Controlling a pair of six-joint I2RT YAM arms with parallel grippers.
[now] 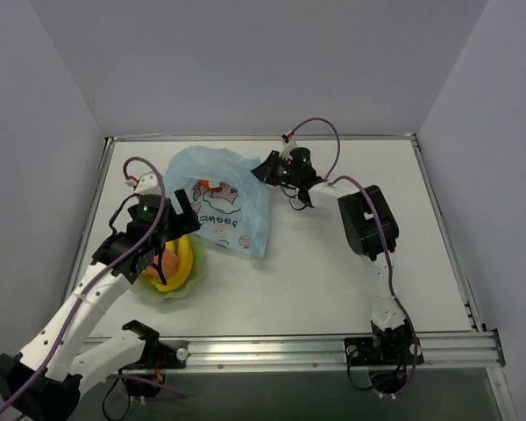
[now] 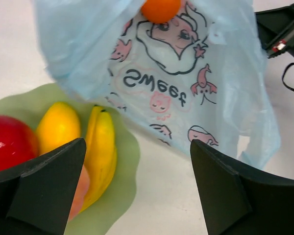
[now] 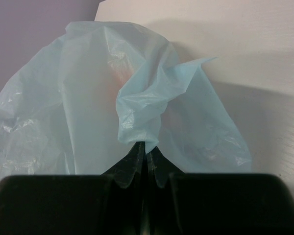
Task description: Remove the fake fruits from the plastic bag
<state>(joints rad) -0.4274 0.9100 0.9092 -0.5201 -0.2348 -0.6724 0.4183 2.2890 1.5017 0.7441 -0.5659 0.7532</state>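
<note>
Showing against plastic bag (image 2: 186, 73): orange (image 2: 160, 9), top cropped

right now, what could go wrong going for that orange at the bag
1. The right pincer is shut on just a thin twist of the plastic bag; it may slip, and the film could sag over the orange.
2. The open left pincer, reaching on from above the bowl, could pinch film rather than fruit and drag the bag.
</note>
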